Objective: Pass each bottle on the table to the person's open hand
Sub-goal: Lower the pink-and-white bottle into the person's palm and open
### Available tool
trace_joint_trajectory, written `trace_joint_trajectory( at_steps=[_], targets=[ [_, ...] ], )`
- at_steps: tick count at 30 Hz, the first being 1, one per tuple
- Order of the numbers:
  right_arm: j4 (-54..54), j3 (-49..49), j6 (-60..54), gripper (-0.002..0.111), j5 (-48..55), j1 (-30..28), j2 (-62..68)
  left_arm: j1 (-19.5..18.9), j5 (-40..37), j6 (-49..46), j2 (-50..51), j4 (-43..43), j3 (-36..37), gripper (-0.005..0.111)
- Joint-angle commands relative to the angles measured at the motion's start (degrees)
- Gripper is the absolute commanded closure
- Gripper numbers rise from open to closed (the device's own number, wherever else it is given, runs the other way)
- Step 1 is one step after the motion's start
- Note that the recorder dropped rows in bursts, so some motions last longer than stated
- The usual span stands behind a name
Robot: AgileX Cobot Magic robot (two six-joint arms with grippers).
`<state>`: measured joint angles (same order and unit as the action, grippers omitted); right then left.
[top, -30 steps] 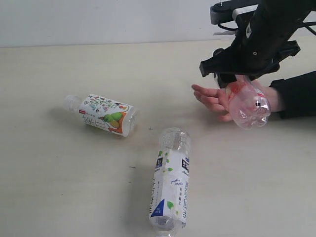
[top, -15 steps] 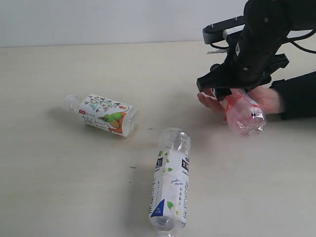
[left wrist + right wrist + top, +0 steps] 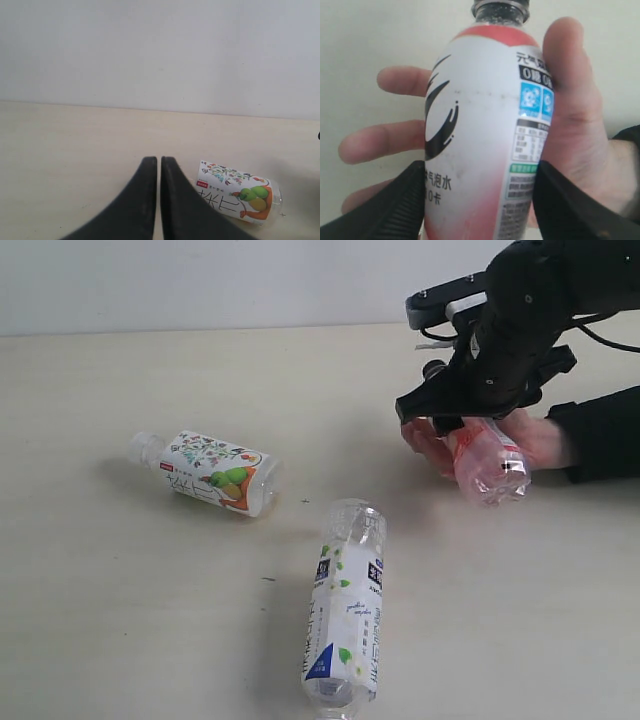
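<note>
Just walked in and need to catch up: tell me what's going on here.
The right gripper is clamped on the pink-peach bottle and holds it against the person's open hand, whose thumb lies along the label. The gripper has not let go yet. Two more bottles lie on their sides on the table: the fruit-and-flower bottle and the leafy bottle. The left gripper is shut and empty, well away from the fruit-and-flower bottle.
</note>
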<state>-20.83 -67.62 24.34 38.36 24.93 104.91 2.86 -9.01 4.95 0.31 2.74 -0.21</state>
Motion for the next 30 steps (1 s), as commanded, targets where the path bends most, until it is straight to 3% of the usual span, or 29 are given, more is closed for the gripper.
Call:
trace_joint_trajectory(
  at_steps=[1, 27, 30],
  targets=[
    [-3.6, 0.3, 3.2, 0.108, -1.7, 0.0, 0.1, 0.1, 0.3, -0.3, -0.3, 0.3, 0.2, 0.101],
    [-2.2, 0.3, 2.9, 0.108, -2.0, 0.0, 3.9, 0.1, 0.3, -0.3, -0.3, 0.3, 0.2, 0.101],
    [-2.3, 0.3, 2.9, 0.102, -2.0, 0.0, 3.9, 0.1, 0.3, -0.3, -0.3, 0.3, 0.2, 0.101]
  ],
)
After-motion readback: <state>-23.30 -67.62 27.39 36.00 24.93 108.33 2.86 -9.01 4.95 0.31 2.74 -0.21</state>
